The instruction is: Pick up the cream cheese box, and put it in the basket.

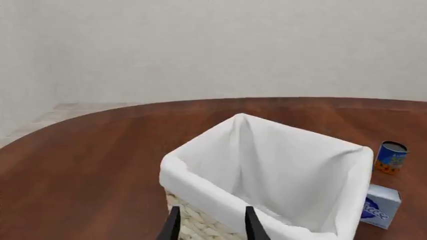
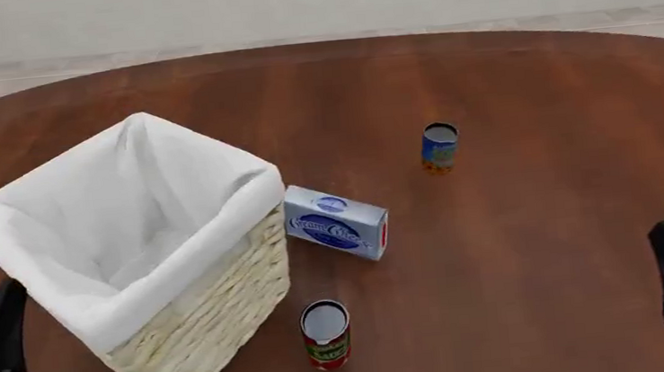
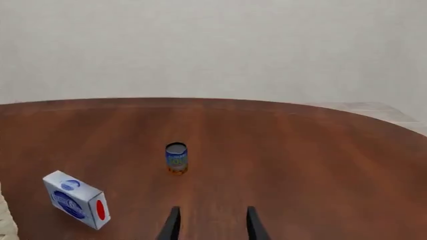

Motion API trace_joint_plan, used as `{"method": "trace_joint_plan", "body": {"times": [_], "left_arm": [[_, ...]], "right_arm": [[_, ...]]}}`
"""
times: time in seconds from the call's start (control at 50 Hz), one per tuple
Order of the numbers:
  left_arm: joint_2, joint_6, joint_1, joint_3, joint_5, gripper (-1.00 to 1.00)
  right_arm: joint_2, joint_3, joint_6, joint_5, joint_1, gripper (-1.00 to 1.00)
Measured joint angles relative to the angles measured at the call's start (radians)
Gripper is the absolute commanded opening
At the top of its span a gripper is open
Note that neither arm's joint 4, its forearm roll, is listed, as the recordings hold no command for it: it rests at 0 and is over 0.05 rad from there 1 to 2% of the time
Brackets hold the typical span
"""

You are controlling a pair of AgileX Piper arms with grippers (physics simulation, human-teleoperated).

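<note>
- Your box [image 2: 335, 223] stands on its long edge on the table [image 2: 540, 87], near the middle of the front view, its logo face toward you and its red end at the 4 o'clock side.
- The basket [image 2: 215, 291] sits just beside the box, at its 9 o'clock; the basket's near-right corner and the box's left end look close to touching, but you cannot tell for sure.
- A blue can [image 2: 439, 148] stands upright at 1 o'clock from the box, well apart from it.
- A red can [image 2: 326, 334] stands upright at 6 o'clock from the box, near the basket's lower right wall.
- Your left gripper [image 1: 211, 222] hangs outside the basket's near-left wall with its fingers apart and nothing between them.
- Your right gripper [image 3: 211, 222] is low over bare table, fingers apart and holding nothing; the blue can lies ahead of it and the box off toward 10 o'clock in its wrist view.
</note>
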Motion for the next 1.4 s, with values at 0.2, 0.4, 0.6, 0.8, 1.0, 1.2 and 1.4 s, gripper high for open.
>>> {"method": "trace_joint_plan", "body": {"times": [0.2,0.4,0.6,0.8,1.0,1.2,1.4], "left_arm": [[0.0,0.0,0.001,0.0,0.0,1.0],[0.0,0.0,0.001,0.0,0.0,1.0],[0.0,0.0,0.001,0.0,0.0,1.0],[0.0,0.0,0.001,0.0,0.0,1.0],[0.0,0.0,0.001,0.0,0.0,1.0],[0.0,0.0,0.001,0.0,0.0,1.0],[0.0,0.0,0.001,0.0,0.0,1.0]], "right_arm": [[0.003,-0.001,-0.004,0.006,0.003,1.0],[0.001,-0.003,-0.014,0.018,0.007,1.0],[0.005,-0.007,-0.023,0.031,0.009,1.0],[0.018,-0.023,-0.029,0.046,0.008,1.0],[0.117,-0.036,-0.059,0.001,0.009,1.0],[0.208,-0.116,-0.1,0.011,0.025,1.0],[0.308,-0.233,-0.138,0.032,0.062,1.0]]}}
